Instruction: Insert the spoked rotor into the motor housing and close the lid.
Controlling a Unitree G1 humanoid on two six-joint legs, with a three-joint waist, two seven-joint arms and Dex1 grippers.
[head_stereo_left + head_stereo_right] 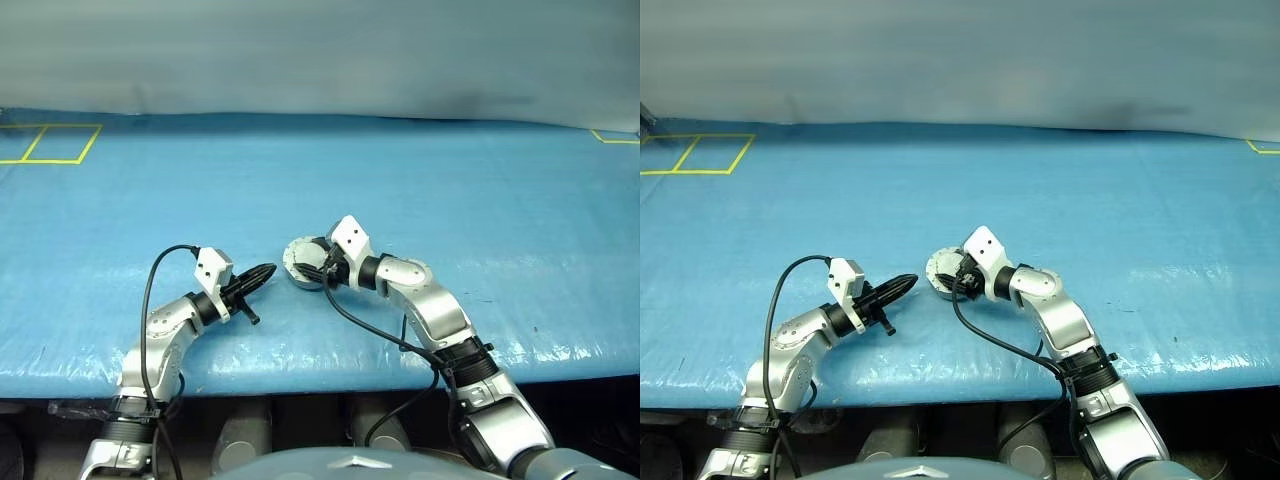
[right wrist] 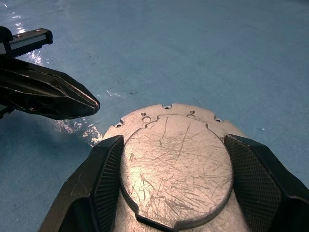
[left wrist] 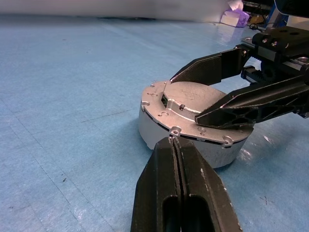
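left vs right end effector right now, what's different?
The left end effector is shut, its black fingers pressed together on nothing; the right end effector is spread wide, one finger on each side of the round grey metal lid. The left one's tips stand just off the grey metal housing's rim; the right one reaches over the top of the housing. Both point at the same assembly on the blue table cover.

A blue, slightly wrinkled sheet [image 1: 400, 190] is covering the counter from near edge to far edge. Yellow tape lines [image 1: 50, 142] are marking out boxes at its far left corner, and another yellow mark [image 1: 612, 137] is sitting at the far right.
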